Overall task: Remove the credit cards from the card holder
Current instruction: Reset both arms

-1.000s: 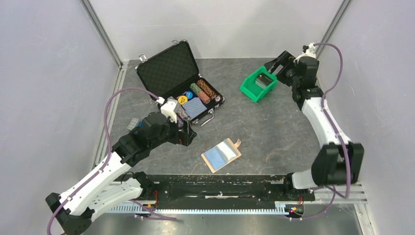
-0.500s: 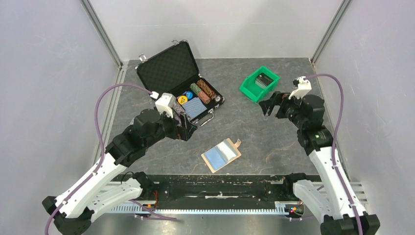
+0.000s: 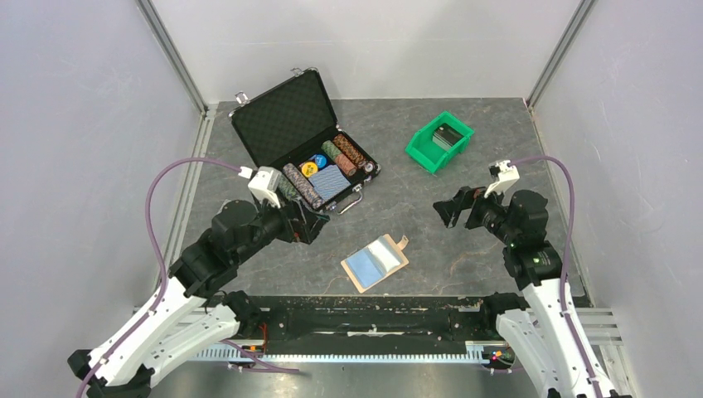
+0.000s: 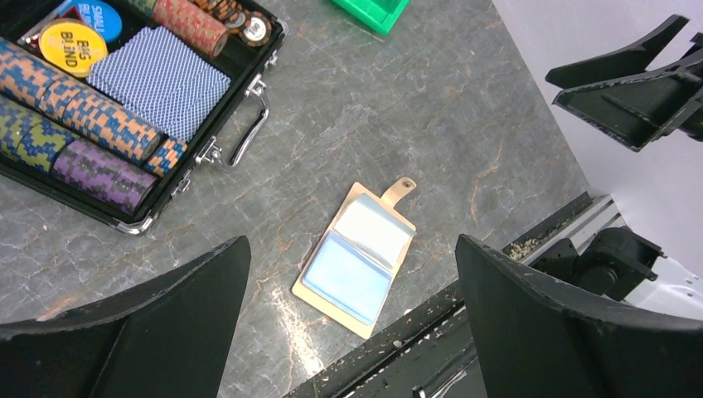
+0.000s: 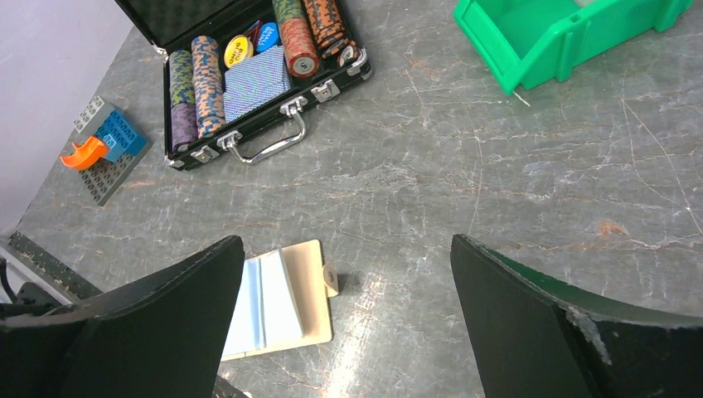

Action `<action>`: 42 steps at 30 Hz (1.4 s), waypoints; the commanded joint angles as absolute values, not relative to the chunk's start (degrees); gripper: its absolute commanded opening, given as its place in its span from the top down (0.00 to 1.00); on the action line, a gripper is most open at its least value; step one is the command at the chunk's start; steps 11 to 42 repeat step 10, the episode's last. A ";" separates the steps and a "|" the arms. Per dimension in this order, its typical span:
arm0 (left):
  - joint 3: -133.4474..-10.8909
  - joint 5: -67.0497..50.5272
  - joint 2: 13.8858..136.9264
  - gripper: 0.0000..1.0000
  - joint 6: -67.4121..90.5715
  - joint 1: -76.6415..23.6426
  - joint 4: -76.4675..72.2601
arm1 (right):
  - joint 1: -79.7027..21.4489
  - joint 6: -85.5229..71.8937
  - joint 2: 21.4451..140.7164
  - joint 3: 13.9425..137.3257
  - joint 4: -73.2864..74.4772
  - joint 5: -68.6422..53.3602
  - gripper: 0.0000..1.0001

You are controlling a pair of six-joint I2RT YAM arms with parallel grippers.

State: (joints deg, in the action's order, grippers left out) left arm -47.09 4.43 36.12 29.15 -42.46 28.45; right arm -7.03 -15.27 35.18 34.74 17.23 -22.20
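The tan card holder (image 3: 393, 259) lies open on the table near the front edge, tab pointing to the far right. A light blue card (image 3: 362, 266) lies in its left face. The holder also shows in the left wrist view (image 4: 398, 192) and in the right wrist view (image 5: 313, 286). My left gripper (image 3: 312, 224) is open and empty, up and to the left of the holder. My right gripper (image 3: 453, 208) is open and empty, to the right of the holder and beyond it. Dark cards (image 3: 448, 135) lie in the green bin (image 3: 420, 152).
An open black chip case (image 3: 286, 116) with poker chips and a blue patterned block stands at the back left. A small grey and blue brick piece (image 5: 106, 149) with an orange part lies left of the case. Metal rails run along the table's front edge.
My right arm has swung from over the green bin back toward the front and centre of the table, gripper open. My left arm has risen a little.
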 commanded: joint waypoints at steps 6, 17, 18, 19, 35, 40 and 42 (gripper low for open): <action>-45.64 5.78 35.31 0.00 31.52 -42.22 25.05 | -7.24 -18.22 33.97 33.92 14.41 -24.30 0.02; -45.54 5.83 34.99 0.00 31.23 -42.19 25.24 | -7.29 -18.26 34.10 34.02 14.40 -24.54 0.02; -45.54 5.83 34.99 0.00 31.23 -42.19 25.24 | -7.29 -18.26 34.10 34.02 14.40 -24.54 0.02; -45.54 5.83 34.99 0.00 31.23 -42.19 25.24 | -7.29 -18.26 34.10 34.02 14.40 -24.54 0.02; -45.54 5.83 34.99 0.00 31.23 -42.19 25.24 | -7.29 -18.26 34.10 34.02 14.40 -24.54 0.02; -45.54 5.83 34.99 0.00 31.23 -42.19 25.24 | -7.29 -18.26 34.10 34.02 14.40 -24.54 0.02; -45.54 5.83 34.99 0.00 31.23 -42.19 25.24 | -7.29 -18.26 34.10 34.02 14.40 -24.54 0.02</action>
